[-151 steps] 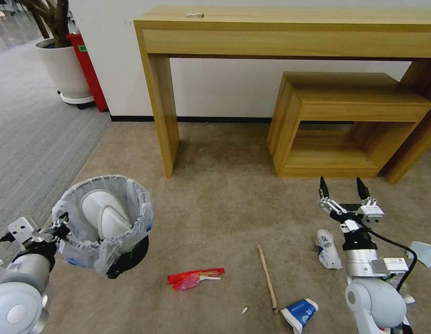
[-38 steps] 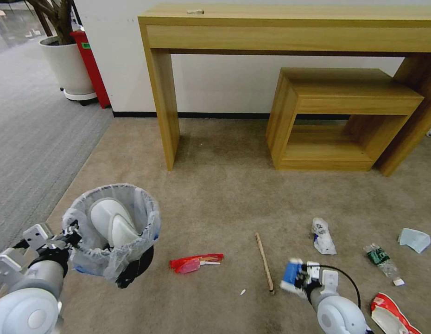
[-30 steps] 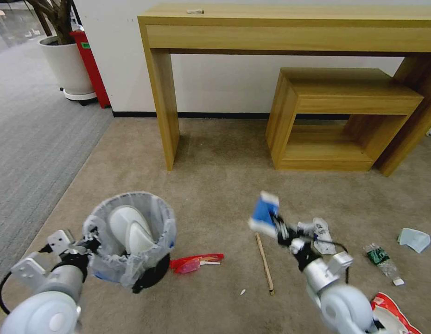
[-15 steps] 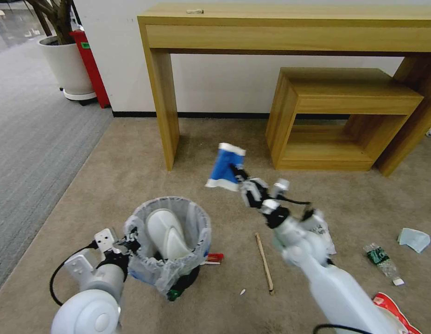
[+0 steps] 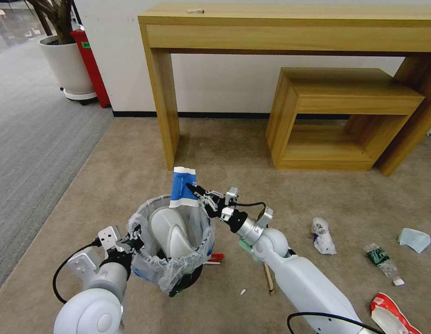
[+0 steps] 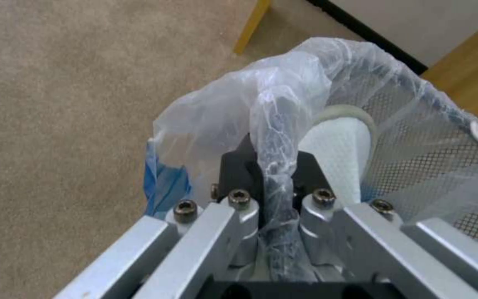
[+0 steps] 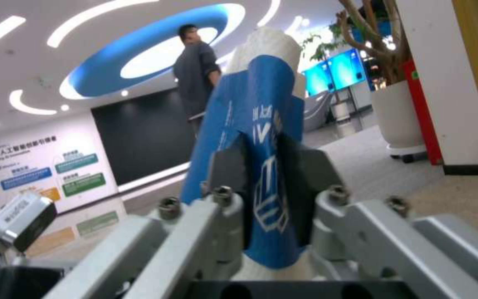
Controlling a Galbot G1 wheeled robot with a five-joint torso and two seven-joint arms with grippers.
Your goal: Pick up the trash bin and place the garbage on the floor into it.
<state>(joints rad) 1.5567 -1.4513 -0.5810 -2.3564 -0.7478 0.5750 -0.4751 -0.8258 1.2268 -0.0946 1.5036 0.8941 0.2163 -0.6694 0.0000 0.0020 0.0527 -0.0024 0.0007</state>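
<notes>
Bin [image 5: 171, 253]: hung above the floor [image 5: 132, 153], left gripper [image 5: 132, 241] clenched on its bagged rim, tilted to catch litter.
Cup [image 5: 183, 187]: pinched in right gripper [image 5: 193, 189] over the far rim, ready to drop.
Slippers [image 5: 167, 229]: already inside.

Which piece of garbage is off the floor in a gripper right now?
The blue-white cup, pinched by the right gripper above the trash bin; wooden stick and bottle lie on the carpet.
</notes>
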